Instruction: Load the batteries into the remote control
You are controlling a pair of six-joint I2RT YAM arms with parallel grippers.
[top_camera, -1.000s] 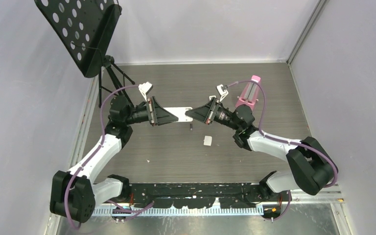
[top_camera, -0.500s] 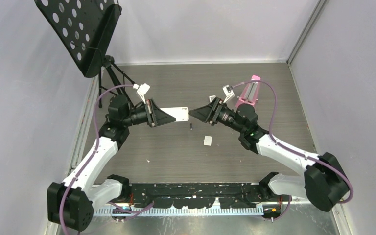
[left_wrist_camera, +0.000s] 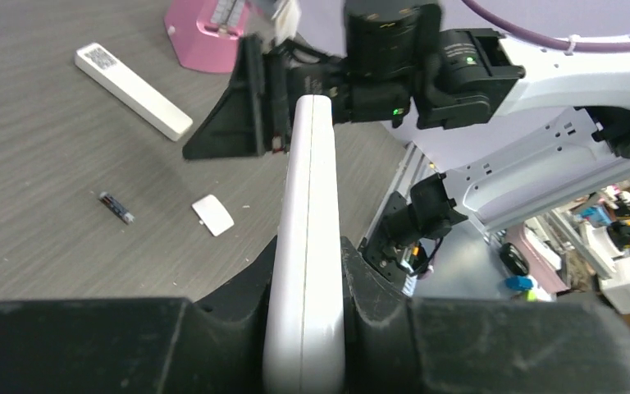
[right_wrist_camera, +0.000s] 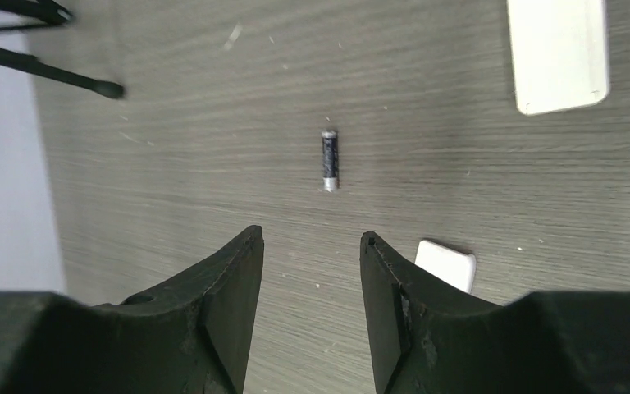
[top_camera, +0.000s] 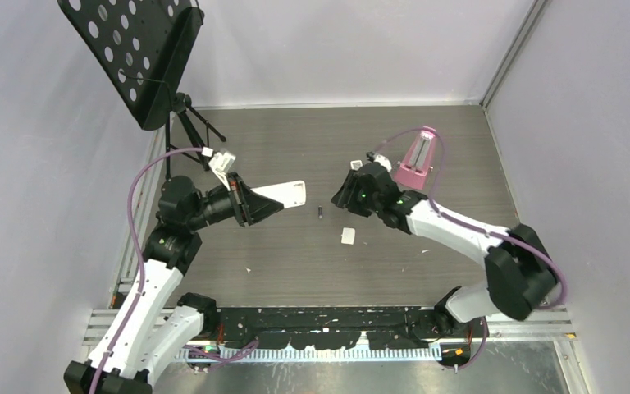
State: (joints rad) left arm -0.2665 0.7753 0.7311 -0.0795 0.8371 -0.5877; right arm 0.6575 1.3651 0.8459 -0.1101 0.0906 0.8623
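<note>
My left gripper (top_camera: 264, 204) (left_wrist_camera: 308, 246) is shut on the white remote control (top_camera: 289, 193) (left_wrist_camera: 312, 205), held edge-up above the table with its free end pointing right. One battery (top_camera: 320, 213) (right_wrist_camera: 329, 159) (left_wrist_camera: 116, 207), a small dark cylinder with a light tip, lies on the table below that end. My right gripper (top_camera: 344, 195) (right_wrist_camera: 312, 238) hangs over the table just right of the battery, pointing down. It is open, with nothing between its fingers.
A small white cover piece (top_camera: 348, 235) (right_wrist_camera: 445, 264) (left_wrist_camera: 213, 215) lies right of the battery. A longer slim white remote (left_wrist_camera: 131, 79) (right_wrist_camera: 558, 53) lies near a pink metronome (top_camera: 416, 160) (left_wrist_camera: 213, 33). A black music stand (top_camera: 143, 57) stands at the back left.
One second ago both grippers held the remote control between them. The right gripper has let go, drawn back right and tipped down over the battery; the left arm has pulled the remote leftward.
</note>
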